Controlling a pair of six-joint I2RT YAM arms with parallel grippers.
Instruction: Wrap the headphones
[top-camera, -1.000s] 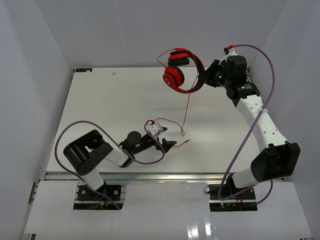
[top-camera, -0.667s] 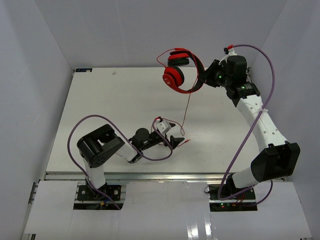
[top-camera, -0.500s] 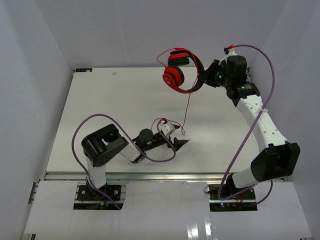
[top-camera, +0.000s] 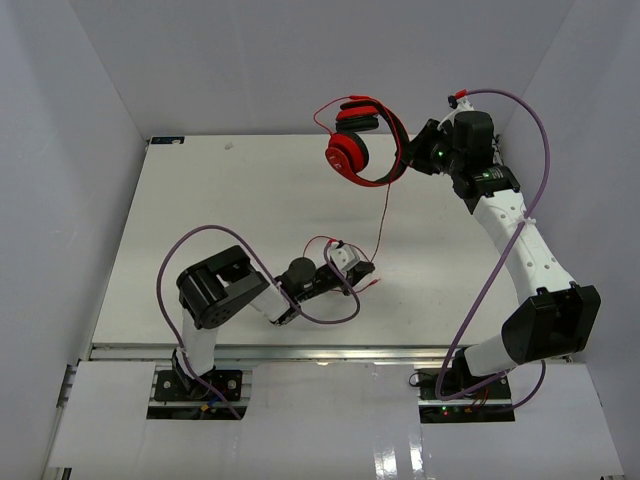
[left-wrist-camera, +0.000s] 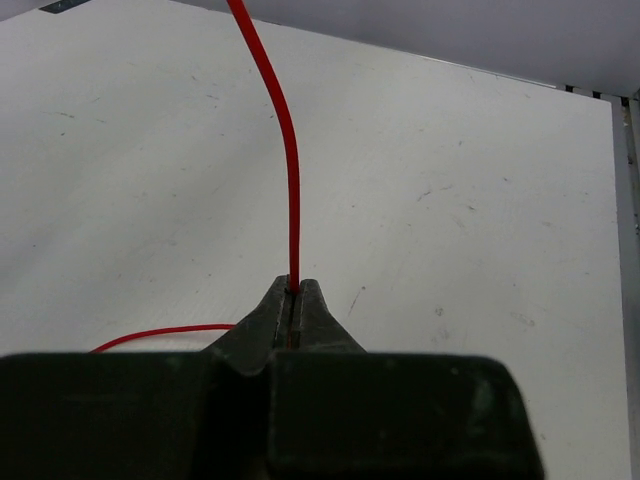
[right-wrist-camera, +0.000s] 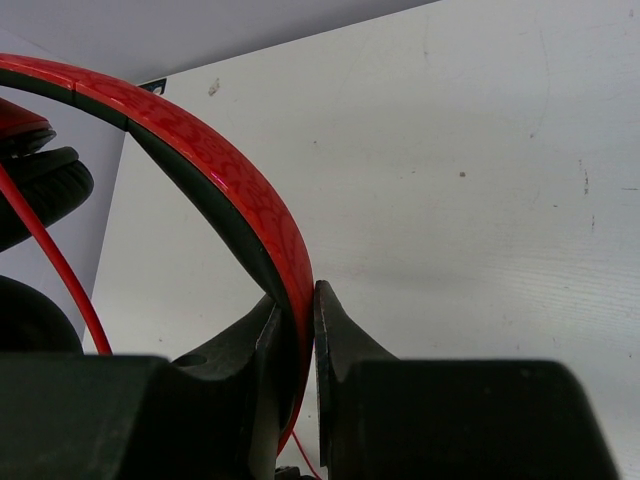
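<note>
The red headphones (top-camera: 355, 140) hang in the air at the back of the table, ear cups to the left. My right gripper (top-camera: 408, 160) is shut on their headband (right-wrist-camera: 250, 215), which runs up and left from between the jaws in the right wrist view. The thin red cord (top-camera: 384, 215) drops from the headphones to the table. My left gripper (top-camera: 366, 270) is low over the table and shut on the cord (left-wrist-camera: 288, 190), which rises straight up from the closed jaws. A loop of cord (left-wrist-camera: 160, 333) lies on the table to the left of the jaws.
The white table (top-camera: 220, 220) is walled by white panels on three sides. Purple robot cables (top-camera: 200, 245) loop over the left arm and along the right arm (top-camera: 520, 240). The table's right edge (left-wrist-camera: 625, 250) shows in the left wrist view.
My left arm reached right along the table to the cord and its gripper closed on it. The right arm and the headphones stayed still.
</note>
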